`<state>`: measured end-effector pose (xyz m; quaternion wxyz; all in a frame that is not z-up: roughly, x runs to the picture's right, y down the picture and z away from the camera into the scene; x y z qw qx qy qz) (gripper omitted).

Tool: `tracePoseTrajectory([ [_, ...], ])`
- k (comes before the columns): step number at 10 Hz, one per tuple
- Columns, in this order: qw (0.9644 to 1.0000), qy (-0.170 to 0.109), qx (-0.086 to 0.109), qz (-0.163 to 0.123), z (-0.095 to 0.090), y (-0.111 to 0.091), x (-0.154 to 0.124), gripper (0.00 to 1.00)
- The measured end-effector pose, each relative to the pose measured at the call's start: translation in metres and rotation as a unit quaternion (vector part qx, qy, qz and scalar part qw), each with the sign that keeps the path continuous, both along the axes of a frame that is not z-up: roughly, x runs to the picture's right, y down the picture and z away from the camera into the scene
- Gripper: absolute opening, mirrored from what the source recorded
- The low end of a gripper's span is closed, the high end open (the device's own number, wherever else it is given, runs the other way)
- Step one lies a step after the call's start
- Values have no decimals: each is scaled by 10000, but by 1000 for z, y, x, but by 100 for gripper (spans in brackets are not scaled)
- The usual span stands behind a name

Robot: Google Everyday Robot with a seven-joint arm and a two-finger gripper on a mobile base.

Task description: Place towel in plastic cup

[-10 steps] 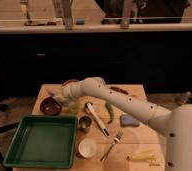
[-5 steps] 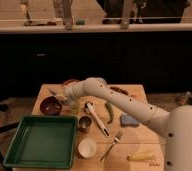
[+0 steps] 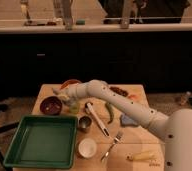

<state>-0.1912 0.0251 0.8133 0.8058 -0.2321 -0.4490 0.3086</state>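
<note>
Little has changed over the last second: the arm keeps its pose and the gripper (image 3: 64, 97) stays at the 10 o'clock area of the table (image 3: 139, 145), jaws closed. A pale bunch at its tip may be the towel; this cannot be confirmed. The plastic cup (image 3: 73, 106) stands just beside the gripper, at its 5 o'clock. A blue-grey item (image 3: 129, 120) lies at the table's 3 o'clock. Judgement: transfer is at the release stage, and the cloth is not yet in the cup.
</note>
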Motion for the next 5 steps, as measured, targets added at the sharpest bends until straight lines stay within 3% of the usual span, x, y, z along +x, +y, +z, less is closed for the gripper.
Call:
tracePoseTrajectory([
  [5,9994,66,-122,312,14,3,22,0],
])
